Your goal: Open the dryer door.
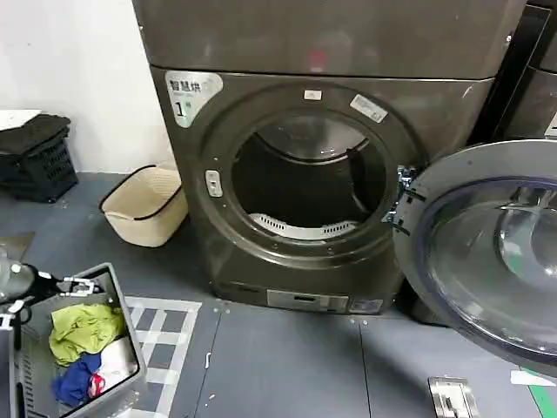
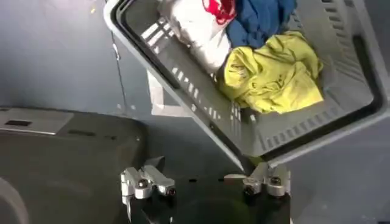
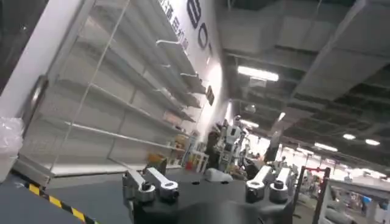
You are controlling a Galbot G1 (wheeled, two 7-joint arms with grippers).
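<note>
The dryer door (image 1: 487,252), a wide chrome ring around dark glass, stands swung wide open to the right of its grey-brown machine labelled "1" (image 1: 184,109). The round drum opening (image 1: 305,183) is uncovered and dark inside. My left gripper (image 1: 83,286) hangs low at the left, over the edge of a grey laundry basket (image 1: 126,326), far from the door. In the left wrist view the left gripper (image 2: 198,171) is open with nothing between its fingers. My right gripper (image 3: 207,175) is open and empty, pointing out at shelves and a ceiling.
The grey basket (image 2: 183,79) holds yellow, blue and white clothes. A beige basket (image 1: 144,205) and a black crate (image 1: 35,157) sit left of the machine. A darker machine (image 1: 531,87) stands to the right. A small metal plate (image 1: 452,396) lies on the floor.
</note>
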